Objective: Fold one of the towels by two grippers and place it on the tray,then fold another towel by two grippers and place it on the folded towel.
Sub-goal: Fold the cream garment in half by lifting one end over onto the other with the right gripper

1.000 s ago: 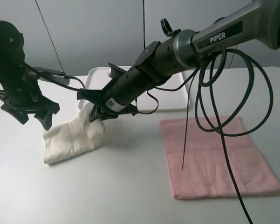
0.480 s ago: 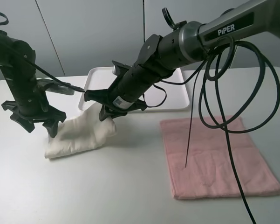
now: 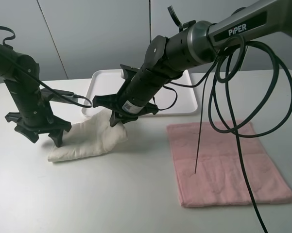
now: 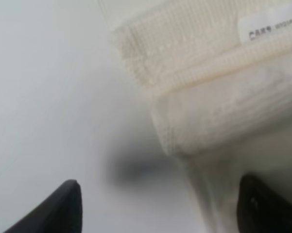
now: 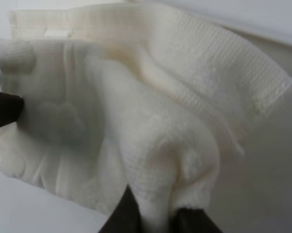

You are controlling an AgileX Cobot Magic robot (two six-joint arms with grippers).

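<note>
- Cream towel (image 3: 90, 137): it lies bunched and folded over on the table (image 3: 111, 194), just in front of the tray (image 3: 98, 77) and not on it.
- Right gripper (image 3: 117, 119): jaws are closed on a pinch of the towel's tray-side end, which is raised slightly.
- Left gripper (image 3: 45, 137): jaws are spread wide at the towel's opposite end and hold nothing. The hem lies just beside one finger.
- Step in hand, as I judge it: the first towel is folded and its transfer to the tray is pending.
- The next move calls for the left jaws to close on their end, then for both to lift together so the fold holds.
- Pink towel (image 3: 228, 165): it lies flat, well apart and untouched.
</note>
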